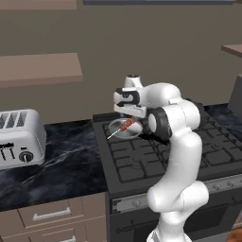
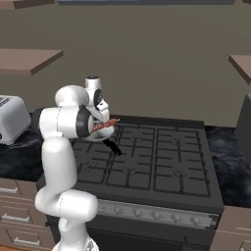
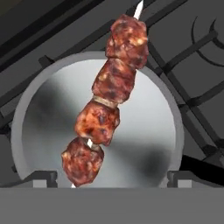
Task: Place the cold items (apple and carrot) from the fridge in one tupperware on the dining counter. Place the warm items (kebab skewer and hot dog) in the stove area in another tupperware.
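Charred red-brown meat on a thin pale stick is what I am after: the kebab skewer (image 1: 126,125) lies across a round, shallow grey metal pan (image 1: 124,130) on the black gas stove (image 1: 142,160), and from the left base view my claw (image 1: 130,115) hangs directly above that pan, at the stove's rear left corner. I judge the skewer rests on the pan because it counts as a warm item kept in the stove area, and its pale tip juts past the pan's rim toward the silver toaster (image 1: 20,137) on the dark marble counter (image 1: 61,170). From the right base view, the skewer (image 2: 103,125) shows just beside my wrist, still over the pan at the stove's (image 2: 152,162) left rear burner, with my claw (image 2: 104,128) close above it and largely masked by my own arm. In the hand view, the four meat chunks of the skewer (image 3: 107,100) run diagonally across the pan (image 3: 30,109), and my fingertips (image 3: 41,177) stand at either side of the lowest chunk, well spread and touching nothing. So my claw is wide open and empty, the skewer lying between and just beyond the tips; I judge a short descent onto the meat comes before any closing.
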You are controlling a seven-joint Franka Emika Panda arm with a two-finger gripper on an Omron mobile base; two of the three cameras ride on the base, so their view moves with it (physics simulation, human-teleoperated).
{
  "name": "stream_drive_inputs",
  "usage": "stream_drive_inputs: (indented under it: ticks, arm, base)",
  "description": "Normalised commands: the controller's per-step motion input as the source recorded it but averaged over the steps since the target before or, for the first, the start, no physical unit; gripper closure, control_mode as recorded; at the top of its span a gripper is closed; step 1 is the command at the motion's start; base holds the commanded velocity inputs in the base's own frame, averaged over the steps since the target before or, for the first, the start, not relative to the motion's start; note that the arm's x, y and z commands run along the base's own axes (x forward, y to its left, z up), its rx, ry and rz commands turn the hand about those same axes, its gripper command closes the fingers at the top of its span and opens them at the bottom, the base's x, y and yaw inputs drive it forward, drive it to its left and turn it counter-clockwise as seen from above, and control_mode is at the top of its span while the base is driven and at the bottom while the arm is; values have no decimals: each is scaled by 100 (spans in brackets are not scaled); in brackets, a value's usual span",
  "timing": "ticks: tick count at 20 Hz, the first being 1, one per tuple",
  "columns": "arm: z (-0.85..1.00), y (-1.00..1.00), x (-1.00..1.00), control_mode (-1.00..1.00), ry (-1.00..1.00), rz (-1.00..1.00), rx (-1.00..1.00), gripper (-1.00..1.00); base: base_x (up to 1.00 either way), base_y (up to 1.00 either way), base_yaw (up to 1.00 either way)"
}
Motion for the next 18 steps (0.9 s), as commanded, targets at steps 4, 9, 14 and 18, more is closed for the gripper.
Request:
stream_drive_inputs:
  ticks: [4,9,14,18]
  arm:
    - [-44,0,26,-100,0,0,0,-100]
    - [-43,0,12,-100,-1,0,0,-100]
    - [-29,0,4,-100,0,0,0,-100]
    - [-24,0,0,-100,0,0,0,-100]
  base:
    - [0,0,0]
    - [0,0,0]
    - [0,0,0]
    - [0,0,0]
